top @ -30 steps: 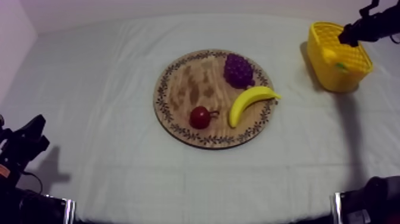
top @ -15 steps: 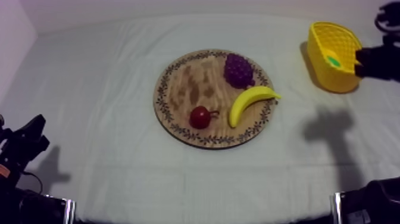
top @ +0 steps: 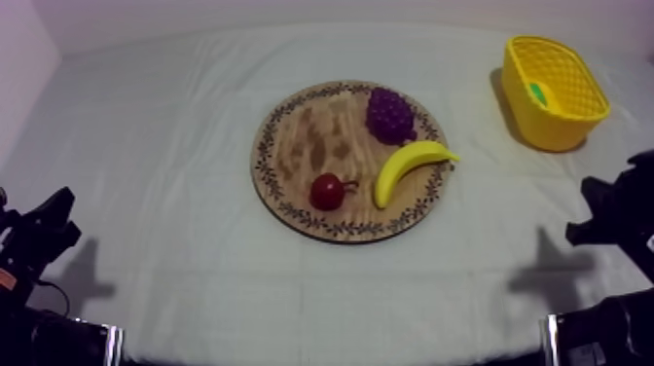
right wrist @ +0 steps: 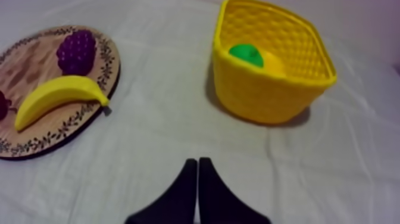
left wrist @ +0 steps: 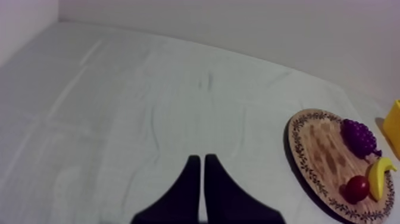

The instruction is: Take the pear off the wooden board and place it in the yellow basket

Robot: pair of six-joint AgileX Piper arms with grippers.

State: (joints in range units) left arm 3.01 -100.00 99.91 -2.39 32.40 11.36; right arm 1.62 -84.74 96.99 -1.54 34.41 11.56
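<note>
While both arms sit low at the near side, stock on the worktop [top: 146, 117] reads as follows.

Basket [top: 557, 131] [right wrist: 268, 95]: yellow, upright, at the far right corner, well apart from the board.

Pear [top: 538, 94] [right wrist: 247, 55]: inside the basket, a green patch showing against the inner wall, with a yellowish part just beside it.

Board [top: 311, 146] [left wrist: 318, 149] [right wrist: 36, 65]: round, wooden, patterned rim, at mid-worktop. Carries three pieces.

Grapes [top: 390, 115] [left wrist: 359, 137] [right wrist: 76, 51]: purple bunch, on the board's far part, on the side toward the basket.

Banana [top: 409, 165] [left wrist: 379, 176] [right wrist: 56, 98]: yellow, just beside the grapes on their near side, one tip reaching the rim toward the right edge.

Small red fruit [top: 326, 192] [left wrist: 357, 188]: on the board's near part, stem pointing at the banana, close to its other end.

Left end effector [left wrist: 201, 158]: by the near left corner, fingers together in a narrow wedge, clenched on nothing, over bare cloth.

Right end effector [right wrist: 197, 161]: by the right edge, nearer than the basket, fingers together, clenched on nothing, over bare cloth on the near side of the basket.
</note>
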